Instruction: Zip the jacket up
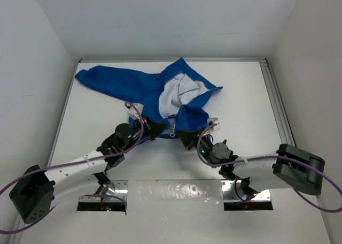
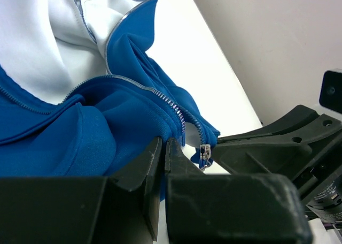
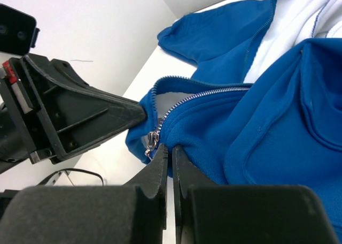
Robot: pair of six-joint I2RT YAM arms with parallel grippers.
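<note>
Here, left gripper (image 2: 163,143) and right gripper (image 3: 170,149) each clamp the soft, crumpled blue jacket (image 1: 152,91).

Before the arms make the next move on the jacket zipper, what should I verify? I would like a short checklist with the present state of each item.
1. Left gripper shut on jacket by the zipper: ok.
2. Right gripper shut on jacket, other side: ok.
3. Slider in view between the grippers: ok.
4. Both zipper rows seated in the slider: cannot tell.
5. Jacket front flat: not ok, bunched, lining exposed.
</note>
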